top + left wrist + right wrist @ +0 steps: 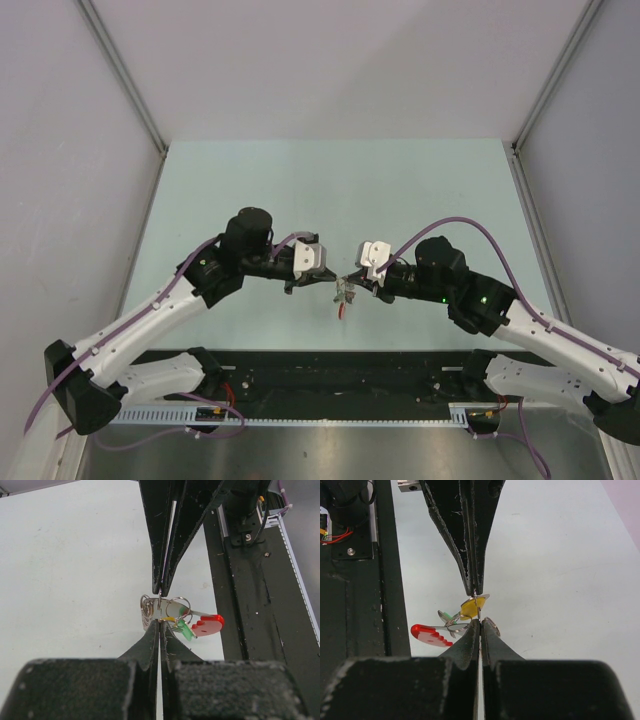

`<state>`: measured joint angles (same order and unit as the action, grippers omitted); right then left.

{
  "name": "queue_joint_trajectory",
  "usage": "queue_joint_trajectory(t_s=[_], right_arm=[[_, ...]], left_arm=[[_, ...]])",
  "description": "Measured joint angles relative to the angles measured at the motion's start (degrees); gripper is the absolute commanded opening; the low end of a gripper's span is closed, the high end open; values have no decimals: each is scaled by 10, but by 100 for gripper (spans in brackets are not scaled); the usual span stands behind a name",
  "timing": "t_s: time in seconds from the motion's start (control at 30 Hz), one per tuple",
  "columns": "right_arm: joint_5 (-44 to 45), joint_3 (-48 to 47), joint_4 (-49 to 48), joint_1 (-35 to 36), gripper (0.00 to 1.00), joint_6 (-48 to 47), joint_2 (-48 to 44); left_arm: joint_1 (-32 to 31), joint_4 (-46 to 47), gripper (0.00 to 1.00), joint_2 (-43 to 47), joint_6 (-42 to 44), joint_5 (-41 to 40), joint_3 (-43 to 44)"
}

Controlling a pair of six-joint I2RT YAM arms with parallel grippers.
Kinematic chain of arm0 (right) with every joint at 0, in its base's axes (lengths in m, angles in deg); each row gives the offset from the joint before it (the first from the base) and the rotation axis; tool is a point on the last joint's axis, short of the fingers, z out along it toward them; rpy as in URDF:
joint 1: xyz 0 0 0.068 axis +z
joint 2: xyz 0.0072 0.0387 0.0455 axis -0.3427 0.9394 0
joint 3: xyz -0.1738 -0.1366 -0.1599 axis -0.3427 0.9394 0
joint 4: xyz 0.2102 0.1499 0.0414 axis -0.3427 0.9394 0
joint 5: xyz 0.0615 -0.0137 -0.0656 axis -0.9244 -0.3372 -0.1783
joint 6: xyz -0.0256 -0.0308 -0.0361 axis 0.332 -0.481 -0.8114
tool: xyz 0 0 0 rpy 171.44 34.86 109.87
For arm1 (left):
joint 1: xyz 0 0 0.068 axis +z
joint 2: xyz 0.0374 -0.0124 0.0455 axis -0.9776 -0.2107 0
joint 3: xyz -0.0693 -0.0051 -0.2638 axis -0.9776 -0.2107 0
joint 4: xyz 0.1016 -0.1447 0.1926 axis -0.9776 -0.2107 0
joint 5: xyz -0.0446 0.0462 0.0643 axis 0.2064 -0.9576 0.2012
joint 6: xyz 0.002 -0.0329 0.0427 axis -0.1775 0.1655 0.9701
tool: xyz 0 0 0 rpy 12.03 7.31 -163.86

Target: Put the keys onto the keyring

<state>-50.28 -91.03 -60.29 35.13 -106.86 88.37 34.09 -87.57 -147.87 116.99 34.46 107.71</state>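
**A:** Where is the keyring (457,627)?

**B:** At the centre of both wrist views. It is a thin wire loop with the yellow key (469,608), green key (188,631) and red key (208,625) bunched at it (I can't tell which are truly threaded). In the overhead view it hangs at lower centre, well above the pale surface (300,180).

**A:** And the hands?

**B:** The left hand (160,624) and right hand (480,624) meet tip to tip. Each has its fingers together, pinched on the wire.

**A:** How should this step be done well?

**B:** I'd hold one hand steady as an anchor. The other should work a key along the coil in tiny moves. If they pull apart hard, I think the wire could slip free and the bunch drop.
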Motion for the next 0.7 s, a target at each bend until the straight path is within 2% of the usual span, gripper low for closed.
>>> queue_joint_trajectory(t_s=[0.7], right_arm=[[0, 0, 0, 1, 0, 0, 0]], left_arm=[[0, 5, 0, -1, -9, -15, 0]])
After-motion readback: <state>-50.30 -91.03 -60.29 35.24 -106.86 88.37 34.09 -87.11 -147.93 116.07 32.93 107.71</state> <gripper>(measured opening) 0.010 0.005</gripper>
